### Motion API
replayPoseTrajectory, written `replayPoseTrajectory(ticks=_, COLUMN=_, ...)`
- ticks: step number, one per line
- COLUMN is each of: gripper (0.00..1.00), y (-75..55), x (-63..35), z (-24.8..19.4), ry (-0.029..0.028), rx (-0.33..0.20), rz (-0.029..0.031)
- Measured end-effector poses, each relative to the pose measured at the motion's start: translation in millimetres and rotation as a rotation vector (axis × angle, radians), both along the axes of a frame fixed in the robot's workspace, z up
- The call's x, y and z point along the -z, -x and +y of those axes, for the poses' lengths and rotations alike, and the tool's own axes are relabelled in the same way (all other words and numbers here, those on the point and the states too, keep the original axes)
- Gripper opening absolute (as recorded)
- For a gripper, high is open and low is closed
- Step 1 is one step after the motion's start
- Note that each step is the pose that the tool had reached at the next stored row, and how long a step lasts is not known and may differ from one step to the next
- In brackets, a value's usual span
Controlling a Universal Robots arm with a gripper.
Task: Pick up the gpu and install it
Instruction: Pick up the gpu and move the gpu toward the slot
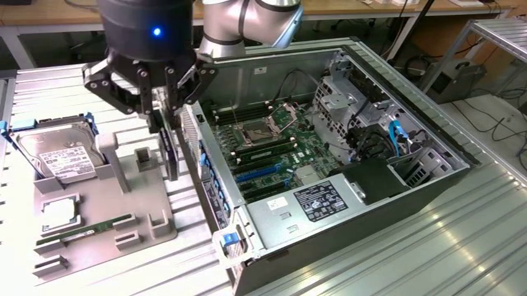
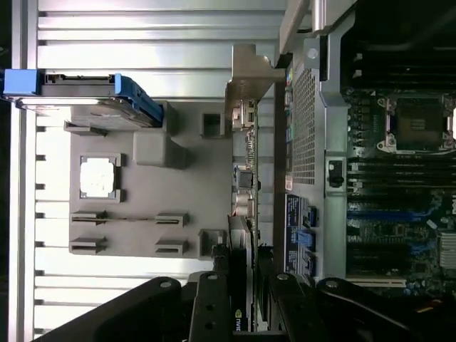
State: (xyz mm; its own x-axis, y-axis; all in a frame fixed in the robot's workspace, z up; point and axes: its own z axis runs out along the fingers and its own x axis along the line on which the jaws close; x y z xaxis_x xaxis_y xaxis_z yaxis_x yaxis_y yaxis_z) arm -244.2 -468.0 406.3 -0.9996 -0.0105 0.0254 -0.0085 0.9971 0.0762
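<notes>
The gpu [image 1: 169, 154] hangs on edge, a thin dark card with its silvery bracket [image 2: 249, 75] at one end. My gripper [image 1: 162, 117] is shut on it, one black finger on each flat side. In the wrist view the gpu [image 2: 244, 185] shows edge-on between the gripper [image 2: 246, 305] fingers. It hovers over the strip between the grey holder [image 1: 107, 203] and the rear wall of the open computer case [image 1: 247, 92]. The card sits a little off the holder's two slot posts [image 2: 212, 125], toward the case. The motherboard's blue slots [image 1: 259, 172] lie inside the case.
On the grey holder [image 2: 142, 228] stand a hard drive [image 1: 58, 154] with blue rails, a CPU chip [image 1: 62, 211] and a green memory stick [image 1: 82, 231]. The case holds a power supply [image 1: 325, 200], drive cages and cables. Ribbed metal table all round.
</notes>
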Motion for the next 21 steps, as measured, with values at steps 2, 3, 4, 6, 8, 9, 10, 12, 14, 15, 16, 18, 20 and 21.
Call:
replayPoseTrajectory(ticks=2, gripper=0.26, y=-11.5, x=-14.4, z=-4.4, ry=-0.0014, rx=0.0, rz=0.0023)
replayPoseTrajectory(ticks=3, gripper=0.26, y=-15.4, x=-18.9, z=-5.5, ry=-0.002, rx=0.0, rz=0.0031)
replayPoseTrajectory(ticks=4, gripper=0.26, y=-20.6, x=-24.3, z=-6.7, ry=-0.0029, rx=0.0, rz=0.0043)
replayPoseTrajectory(ticks=6, gripper=0.26, y=-30.0, x=-33.7, z=-8.3, ry=-0.0051, rx=0.0, rz=0.0061)
replayPoseTrajectory(ticks=8, gripper=0.26, y=-39.0, x=-41.0, z=-8.9, ry=-0.0088, rx=0.0, rz=0.0077)
replayPoseTrajectory(ticks=9, gripper=0.26, y=-43.1, x=-43.1, z=-9.0, ry=-0.0104, rx=0.0, rz=0.0085)
replayPoseTrajectory(ticks=10, gripper=0.26, y=-48.6, x=-44.7, z=-9.0, ry=-0.0128, rx=0.0, rz=0.0089)
replayPoseTrajectory(ticks=12, gripper=0.26, y=-57.7, x=-46.1, z=-9.0, ry=-0.0164, rx=0.0, rz=0.0095)
replayPoseTrajectory(ticks=14, gripper=0.26, y=-67.0, x=-46.3, z=-9.0, ry=-0.019, rx=0.0, rz=0.0098)
replayPoseTrajectory(ticks=15, gripper=0.26, y=-71.8, x=-46.3, z=-9.0, ry=-0.02, rx=0.0, rz=0.0099)
replayPoseTrajectory(ticks=16, gripper=0.26, y=-77.4, x=-46.2, z=-9.0, ry=-0.0209, rx=0.0, rz=0.0101)
replayPoseTrajectory(ticks=18, gripper=0.26, y=-88.9, x=-46.0, z=-9.0, ry=-0.0215, rx=0.0, rz=0.011)
replayPoseTrajectory(ticks=20, gripper=0.26, y=-98.9, x=-43.8, z=-8.9, ry=-0.0214, rx=0.0, rz=0.0126)
replayPoseTrajectory(ticks=21, gripper=0.26, y=-103.3, x=-42.2, z=-8.7, ry=-0.0215, rx=0.0, rz=0.0134)
